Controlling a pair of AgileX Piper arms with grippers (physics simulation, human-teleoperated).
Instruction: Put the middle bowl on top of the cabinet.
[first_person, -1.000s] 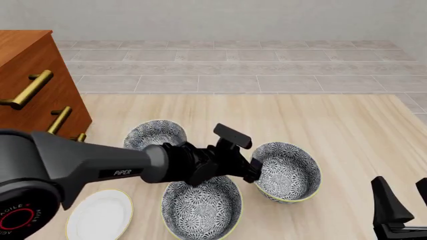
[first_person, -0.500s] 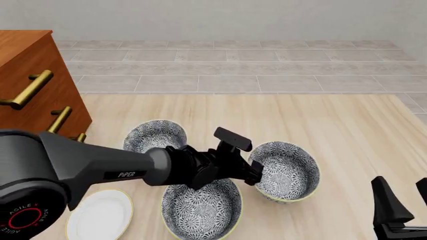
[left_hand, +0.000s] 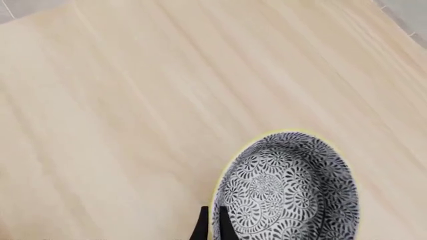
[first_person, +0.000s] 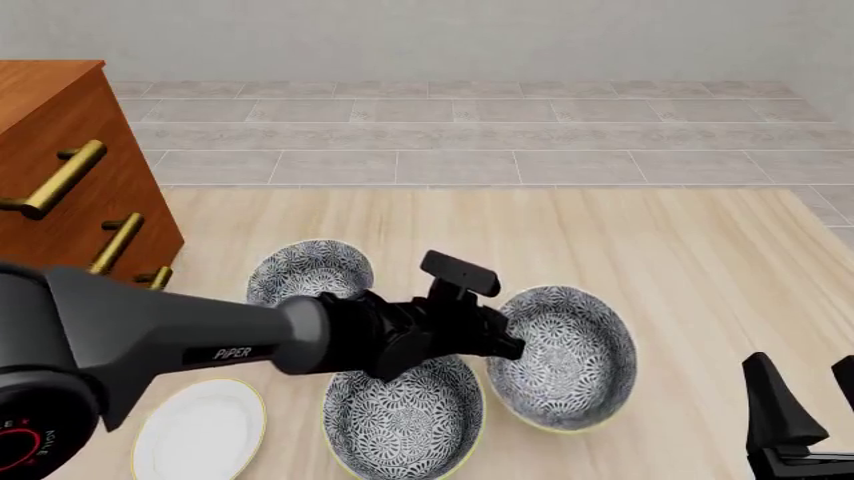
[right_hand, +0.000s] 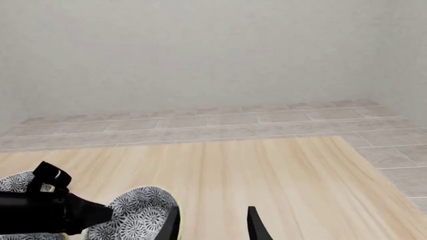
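Three blue-and-white floral bowls sit on the table. The middle bowl (first_person: 571, 365), at the right and between the other two in depth, is tilted. My left gripper (first_person: 514, 345) is shut on its near-left rim, one finger inside and one outside. The left wrist view shows this bowl (left_hand: 290, 192) with the fingertips (left_hand: 203, 229) straddling its rim. The cabinet (first_person: 67, 170) stands at the far left, well apart from the bowl. My right gripper (first_person: 807, 415) hovers open at the near right with nothing in it, and its wrist view shows the same bowl (right_hand: 137, 212) off to the left of its fingers.
One other bowl (first_person: 310, 270) sits behind the left arm and another (first_person: 400, 418) in front of it, close to the held bowl. A flat white plate (first_person: 200, 432) lies at the near left. Brass handles (first_person: 56, 180) stick out from the cabinet's front.
The left gripper has drawn back a little toward the left, and the bowl in its grip has tipped and shifted with it. The right arm has stayed still.
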